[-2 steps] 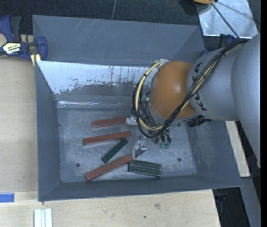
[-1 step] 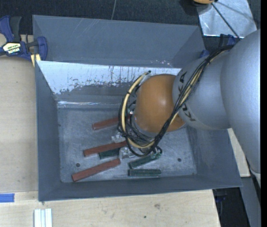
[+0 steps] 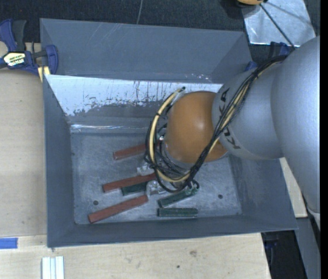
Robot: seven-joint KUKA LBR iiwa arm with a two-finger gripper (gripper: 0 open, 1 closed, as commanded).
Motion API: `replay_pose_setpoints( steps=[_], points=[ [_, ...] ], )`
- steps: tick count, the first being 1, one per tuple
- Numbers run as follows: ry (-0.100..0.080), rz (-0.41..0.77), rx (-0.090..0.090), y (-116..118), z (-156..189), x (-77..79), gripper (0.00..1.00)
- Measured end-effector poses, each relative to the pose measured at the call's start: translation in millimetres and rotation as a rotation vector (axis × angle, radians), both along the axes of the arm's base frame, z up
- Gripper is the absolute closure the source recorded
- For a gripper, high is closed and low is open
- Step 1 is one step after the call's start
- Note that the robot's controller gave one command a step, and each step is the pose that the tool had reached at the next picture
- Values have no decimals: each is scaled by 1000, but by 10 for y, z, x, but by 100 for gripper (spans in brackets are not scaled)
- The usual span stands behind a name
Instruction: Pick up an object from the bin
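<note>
Camera view from above: a brown stick and a dark green stick lie side by side, touching, mid-floor in the grey bin. The gripper is low over their right ends. Black and yellow cables and the orange cover mask it, so released or clenched cannot be told. A second brown stick lies behind, a third brown stick in front, and two more green sticks to the right.
</note>
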State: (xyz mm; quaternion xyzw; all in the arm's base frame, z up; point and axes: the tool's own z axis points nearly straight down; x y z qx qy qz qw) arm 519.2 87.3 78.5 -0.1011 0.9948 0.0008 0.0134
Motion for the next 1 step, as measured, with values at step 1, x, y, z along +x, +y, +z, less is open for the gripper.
replay_pose_setpoints(
  steps=[1],
  points=[
    [23, -7, -4, 169, 1392, 353, 100]
  ],
)
